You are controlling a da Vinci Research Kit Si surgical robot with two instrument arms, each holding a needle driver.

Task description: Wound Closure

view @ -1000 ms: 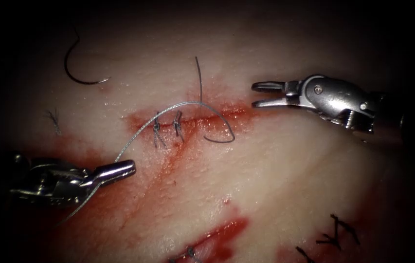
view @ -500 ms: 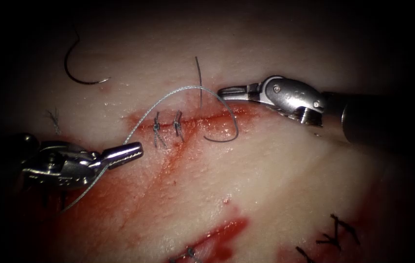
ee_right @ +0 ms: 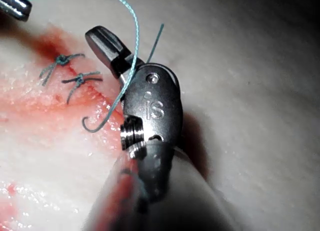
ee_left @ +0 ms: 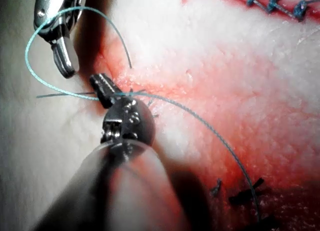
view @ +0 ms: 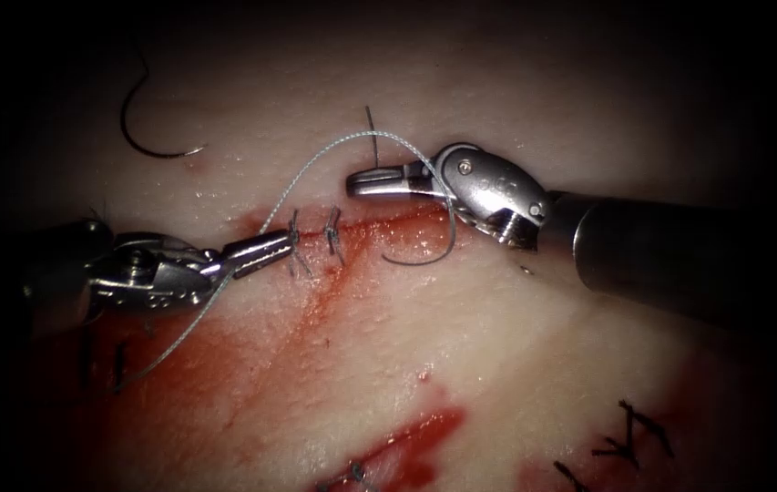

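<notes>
My left tool [view: 265, 248] [ee_left: 100, 86] is shut on the grey thread [view: 315, 164] just left of the two tied stitches. From there the thread arcs up and right, drapes over my right tool [view: 361, 187] [ee_right: 100, 38] near the base of its jaws, and curls down onto the tissue below the cut [view: 388, 223]. The right tool's jaws look shut with nothing in them, beside the short upright thread tail [view: 371, 137]. The curved needle [view: 147, 137] lies free on the tissue, up and left of the cut, held by neither tool.
Two knotted stitches [view: 294, 241] [view: 333, 232] close the cut's left end. Red fluid [view: 251, 364] spreads below it. A second stitched cut [view: 406, 446] and dark stitches [view: 629, 437] sit along the lower edge. Slack thread [view: 169, 346] trails down from the left tool.
The right tool moved left under the thread loop toward the short tail, and its jaws closed. The left tool carried its thread up and right, toward the tied stitches.
</notes>
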